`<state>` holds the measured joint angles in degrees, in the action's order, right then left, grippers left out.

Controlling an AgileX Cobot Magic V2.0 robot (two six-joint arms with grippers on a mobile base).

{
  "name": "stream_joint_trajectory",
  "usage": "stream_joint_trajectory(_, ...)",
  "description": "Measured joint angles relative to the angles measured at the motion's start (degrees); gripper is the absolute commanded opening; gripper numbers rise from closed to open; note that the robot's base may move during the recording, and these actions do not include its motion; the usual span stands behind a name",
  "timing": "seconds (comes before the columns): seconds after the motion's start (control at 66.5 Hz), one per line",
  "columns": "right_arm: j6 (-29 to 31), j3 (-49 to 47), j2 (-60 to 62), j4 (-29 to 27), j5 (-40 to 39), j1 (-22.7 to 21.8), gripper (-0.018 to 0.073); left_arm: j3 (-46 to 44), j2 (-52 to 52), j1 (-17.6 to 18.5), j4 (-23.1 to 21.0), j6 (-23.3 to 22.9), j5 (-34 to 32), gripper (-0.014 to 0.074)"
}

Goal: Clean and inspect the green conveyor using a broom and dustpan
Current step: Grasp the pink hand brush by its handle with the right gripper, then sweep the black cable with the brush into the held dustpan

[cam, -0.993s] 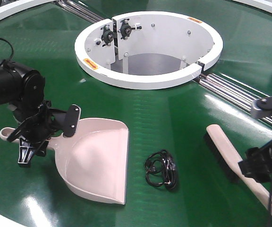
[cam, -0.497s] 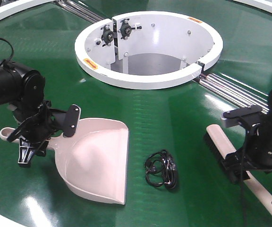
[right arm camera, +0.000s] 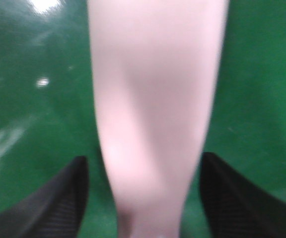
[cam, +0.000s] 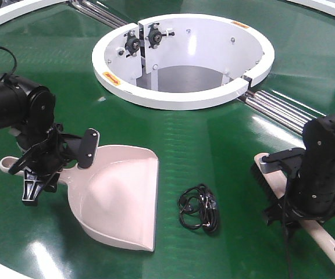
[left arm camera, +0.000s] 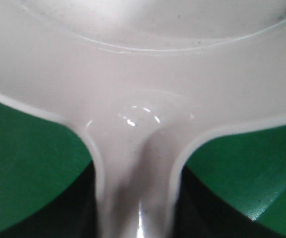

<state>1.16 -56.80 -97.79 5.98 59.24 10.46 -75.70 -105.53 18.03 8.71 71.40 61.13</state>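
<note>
Dark-green glossy conveyor with white rims serves as the bench.

Step in hand: taking up both tools, no sweeping yet.

- Pale beige-pink plastic scoop dustpan lies flat at near left, mouth facing right. Left end effector sits at its handle neck. In the wrist view its jaws read as pressed against the handle.
- Slim beige plastic broom with black bristles lies at near right. Right end effector straddles its handle with fingers spread and green showing on both sides, so no grip yet.
- Tangled black cable lies between the tools.

Next move, as I judge it: settle lower, centre on the handle, close, lift level.

Against a second ago: right arm has come down to the broom's handle. Left arm, dustpan and cable are unchanged.
</note>
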Motion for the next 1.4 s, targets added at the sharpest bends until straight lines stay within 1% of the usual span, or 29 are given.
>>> stream_joint_trajectory(0.181, 0.1, 0.0, -0.8, 0.0, -0.5, 0.0, 0.0113, 0.0, 0.0, 0.0, 0.0, 0.0, 0.0, -0.0006)
stream_joint_trajectory(0.196, 0.1, 0.0, -0.7, 0.0, -0.6, 0.0, 0.0083, 0.0, 0.0, 0.0, 0.0, 0.0, 0.0, -0.0006)
stream_joint_trajectory(0.271, 0.0, 0.0, -0.3, 0.0, -0.9, 0.0, -0.0001, 0.0, 0.0, 0.0, 0.0, 0.0, 0.0, -0.0006)
stream_joint_trajectory(0.301, 0.0, 0.0, 0.0, 0.0, -1.0, 0.0, -0.0016, 0.0, 0.0, 0.0, 0.0, 0.0, 0.0, -0.0006)
stream_joint_trajectory(0.466, -0.4, 0.0, 3.7, 0.0, -1.2, 0.0, -0.001, 0.0, 0.0, 0.0, 0.0, 0.0, 0.0, -0.0006)
stream_joint_trajectory(0.617, -2.0, 0.0, 8.8, 0.0, -0.9, 0.0, -0.0008, 0.0, 0.0, 0.0, 0.0, 0.0, 0.0, -0.0006)
stream_joint_trajectory(0.812, -3.2, 0.3, 17.0, 0.0, 1.7, 0.0, -0.0006, 0.0, 0.0, 0.0, 0.0, 0.0, 0.0, -0.0006)
stream_joint_trajectory(0.933, -4.4, 2.4, 21.5, -0.5, 2.2, 0.0, -0.0005, 0.0, 0.0, 0.0, 0.0, 0.0, 0.0, -0.0006)
stream_joint_trajectory(1.023, -4.7, 5.7, 24.0, -2.6, 2.3, 0.1, -0.0005, 0.0, 0.0, 0.0, 0.0, 0.0, 0.0, -0.0006)
stream_joint_trajectory(1.159, -5.0, 12.0, 27.0, -5.3, 1.6, 2.1, -0.0005, 0.0, 0.0, 0.0, 0.0, 0.0, 0.0, -0.0006)
stream_joint_trajectory(1.219, -6.3, 14.1, 27.2, -6.0, 1.2, 3.6, -0.0005, 0.0, 0.0, 0.0, 0.0, 0.0, 0.0, -0.0006)
stream_joint_trajectory(1.399, -10.2, 14.8, 24.9, -6.7, 0.5, 8.5, -0.0005, 0.0, 0.0, 0.0, 0.0, 0.0, 0.0, -0.0006)
